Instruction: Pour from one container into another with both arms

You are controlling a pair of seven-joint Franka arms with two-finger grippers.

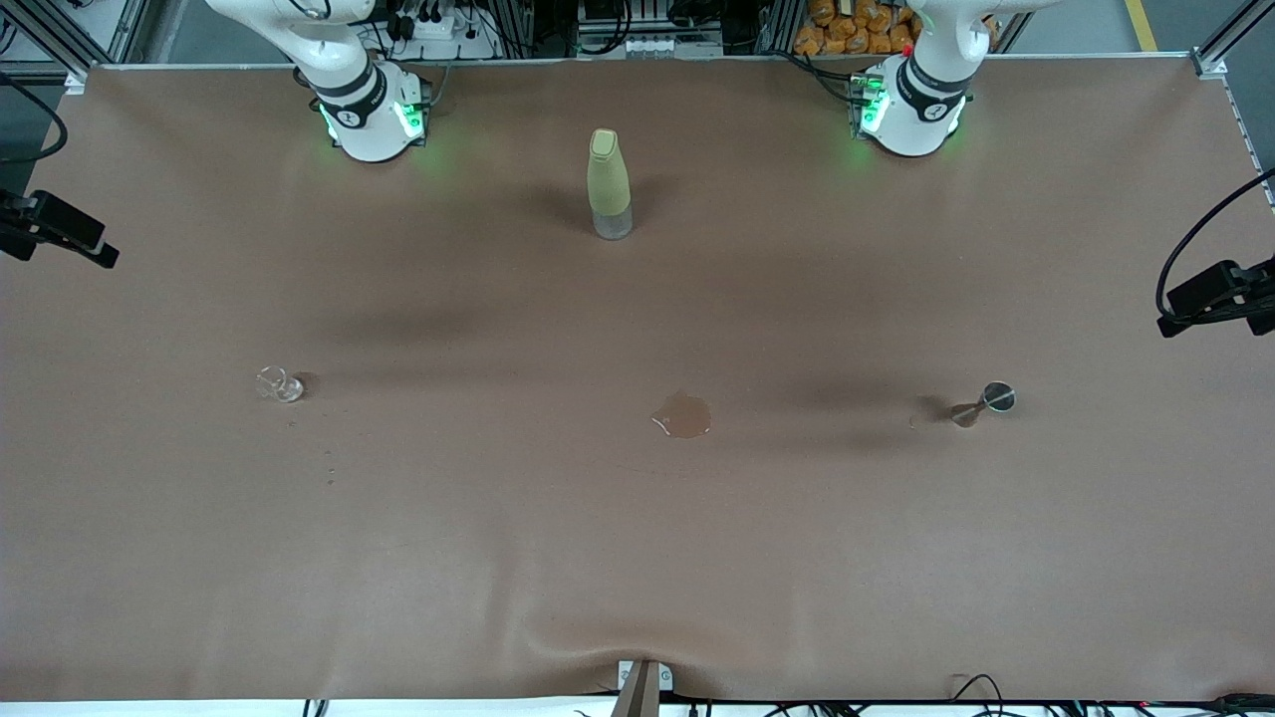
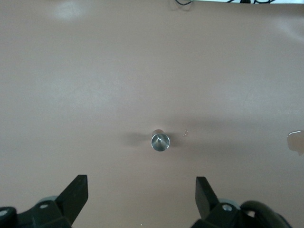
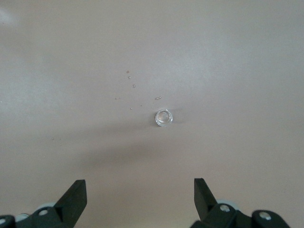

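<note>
The tiny clear glass cup [image 1: 279, 384] stands on the brown table toward the right arm's end; the right wrist view shows it from above [image 3: 163, 118]. The small steel jigger [image 1: 986, 401] stands toward the left arm's end, its round mouth facing up in the left wrist view [image 2: 160, 141]. My right gripper [image 3: 139, 184] hangs open high over the table by the cup, with nothing between its fingers. My left gripper [image 2: 141, 183] hangs open high over the table by the jigger, also holding nothing. Both hands show in the front view, and the arms' bases.
A tall yellow-green bottle [image 1: 609, 184] stands between the two bases. A small puddle [image 1: 683, 415] lies mid-table between cup and jigger, its edge visible [image 2: 297, 141]. Droplets [image 3: 130, 78] dot the table by the cup. My black grippers [image 1: 60, 234] [image 1: 1215, 294] overhang both table ends.
</note>
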